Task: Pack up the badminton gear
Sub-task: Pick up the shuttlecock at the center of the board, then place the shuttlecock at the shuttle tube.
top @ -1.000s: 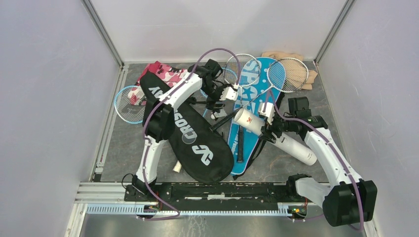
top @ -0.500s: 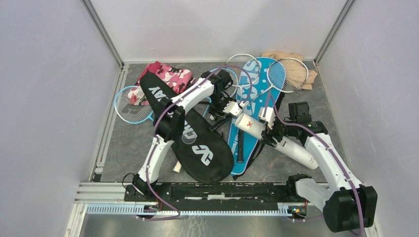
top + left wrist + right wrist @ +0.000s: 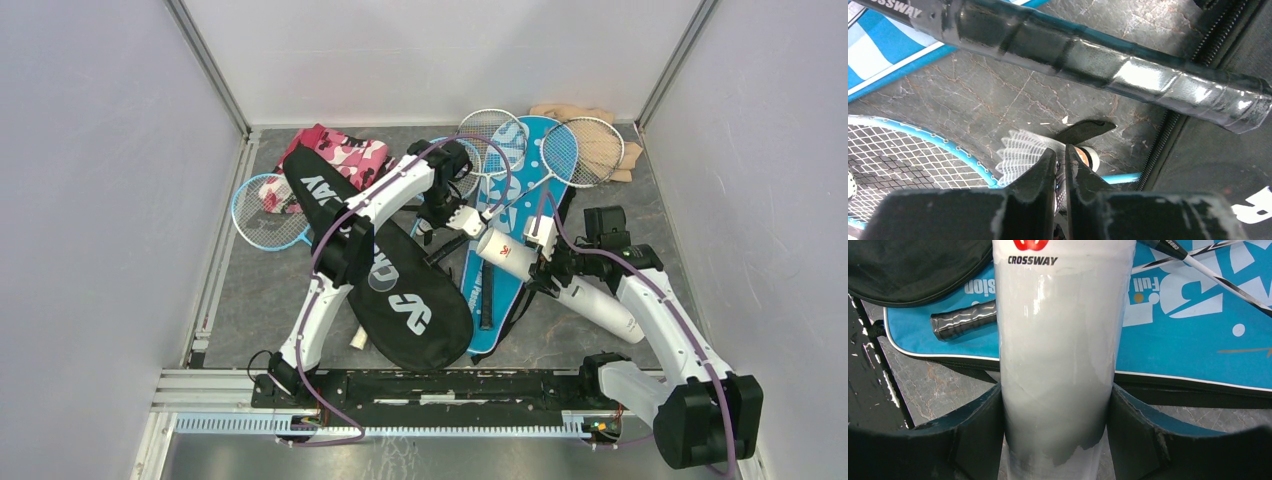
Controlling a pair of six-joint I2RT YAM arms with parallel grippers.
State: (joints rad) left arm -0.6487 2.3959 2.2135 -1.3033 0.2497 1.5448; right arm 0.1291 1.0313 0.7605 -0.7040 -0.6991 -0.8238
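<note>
Counter: crowded w/ gear, both arms over the centre.

Black CROSSWAY cover lay flat on the L side, long axis running diagonally from far-left to near-centre. Blue SPORT cover lay beside it on the R, overlapped by silver rackets at its far end.

White tube: held mid-body by R fingers, one pad touching each side, spread wide around it. Tube was tilted, one end raised. Long axis ran from that raised end at centre back toward the near-right. Raised end faced the L arm; couldn't tell if it was uncapped.

Black-wrapped racket handle crossed the L wrist view above the pick spot, not touching the fingers.

Shuttlecock: on the counter beside a blue racket head. Feather skirt to one side of L fingers, cork to the other. L fingers were drawn almost together, only a slit left, skirt apparently pinched in it.

Key relation: L fingers w/ shuttlecock sat just beside the tube's raised end, on its far-left. Judgement: next is lift, then line the shuttlecock up w/ the tube axis. R arm is the nearer one.
</note>
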